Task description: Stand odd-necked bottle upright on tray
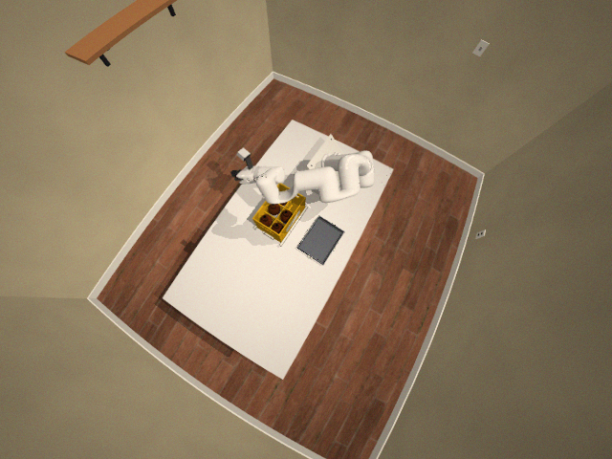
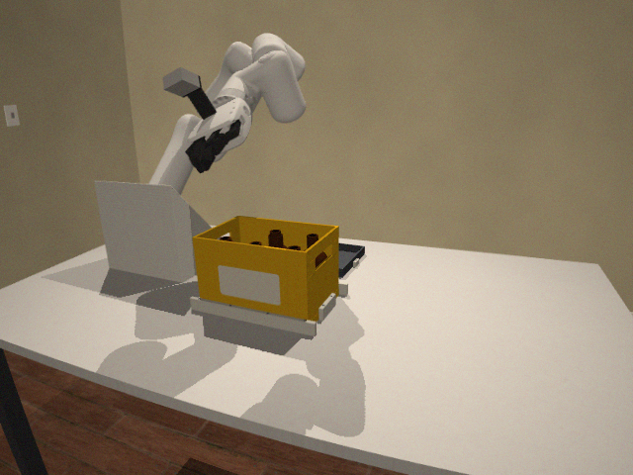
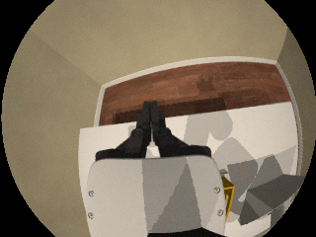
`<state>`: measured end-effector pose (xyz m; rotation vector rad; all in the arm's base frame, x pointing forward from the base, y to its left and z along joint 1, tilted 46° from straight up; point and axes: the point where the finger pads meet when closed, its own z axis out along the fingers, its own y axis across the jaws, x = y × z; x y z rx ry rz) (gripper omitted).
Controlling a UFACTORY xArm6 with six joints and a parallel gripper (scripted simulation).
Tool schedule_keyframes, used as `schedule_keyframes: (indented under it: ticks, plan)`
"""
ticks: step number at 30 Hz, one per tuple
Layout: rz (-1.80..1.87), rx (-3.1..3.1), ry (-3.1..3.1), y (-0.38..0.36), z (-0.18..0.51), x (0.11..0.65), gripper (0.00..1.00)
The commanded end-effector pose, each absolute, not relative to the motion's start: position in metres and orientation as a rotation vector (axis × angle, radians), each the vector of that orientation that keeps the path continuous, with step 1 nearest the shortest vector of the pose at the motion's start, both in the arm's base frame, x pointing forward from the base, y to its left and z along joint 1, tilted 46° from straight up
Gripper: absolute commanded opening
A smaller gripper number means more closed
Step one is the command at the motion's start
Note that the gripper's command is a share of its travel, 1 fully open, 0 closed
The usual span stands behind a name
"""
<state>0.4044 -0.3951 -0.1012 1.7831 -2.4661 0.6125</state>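
Your gripper is closed with nothing between its fingers. In the exterior view it hangs well above the table, tilted, its tips pointing down and left. From the top, you'll see it out by the table's left edge, to the far left of the crate.

Your crate sits level on the table, with pale rails around its foot. In the exterior view, a pale label faces you from its near wall. The bottles are inside: you can make out five brown tops in the exterior view, the middle one showing most of its neck. You can't tell from these views which neck is the odd one.

The tray lies flat on the table, apart from the crate, to its right in the top view and beyond it in the exterior one. You have no bottle on it.

Your arm reaches leftward in the top view, covering part of the crate's far end. The wrist view gives you just a sliver of the crate at the lower right.
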Motion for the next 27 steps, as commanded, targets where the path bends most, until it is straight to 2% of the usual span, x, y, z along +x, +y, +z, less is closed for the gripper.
schedule_keyframes:
  ticks: [1,27]
  plan:
    - [0.71,1.96,-2.302,-0.41,-0.097,0.419,0.0]
    - [1.01,2.583,-1.331,-0.434,-0.072,0.494,0.0]
